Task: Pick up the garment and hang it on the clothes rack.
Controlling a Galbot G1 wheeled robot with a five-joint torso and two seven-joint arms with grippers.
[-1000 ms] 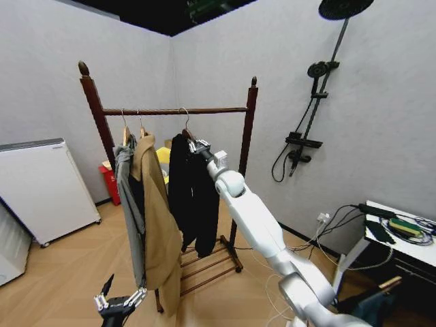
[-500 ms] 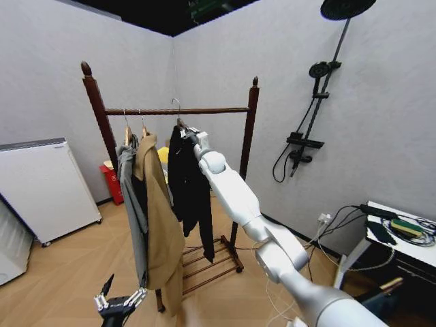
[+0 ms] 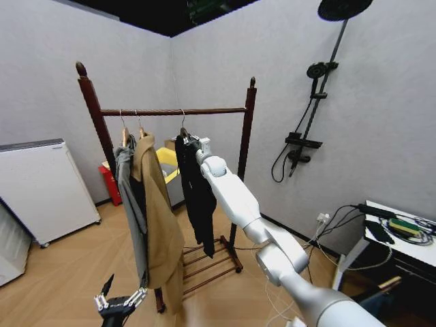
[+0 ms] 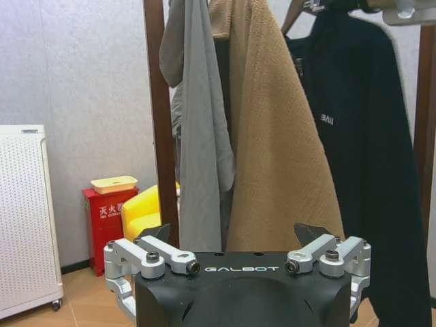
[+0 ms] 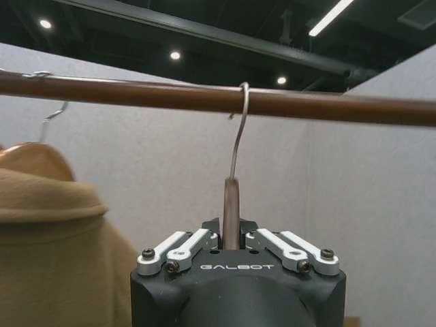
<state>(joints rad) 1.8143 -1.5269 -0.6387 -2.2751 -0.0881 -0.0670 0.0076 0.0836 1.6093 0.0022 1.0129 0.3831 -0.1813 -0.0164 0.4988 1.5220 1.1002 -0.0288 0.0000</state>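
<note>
Gripping the hanger neck, the right tool (image 5: 231, 246) has the garment (image 3: 195, 187) hooked over the clothes rack (image 3: 174, 111) rail's middle — the hanging step looks nearly done; releasing comes next. The left tool (image 4: 235, 255) waits open, low.

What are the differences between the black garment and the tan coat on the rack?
The garment is black and hangs narrow; the tan coat is camel-coloured and hangs wider and lower. The right gripper is closed on the garment's hanger, while nothing holds the tan coat. The garment hangs toward the middle of the clothes rack; the tan coat hangs near its left post. Both hang by a hook over the top rail.
</note>
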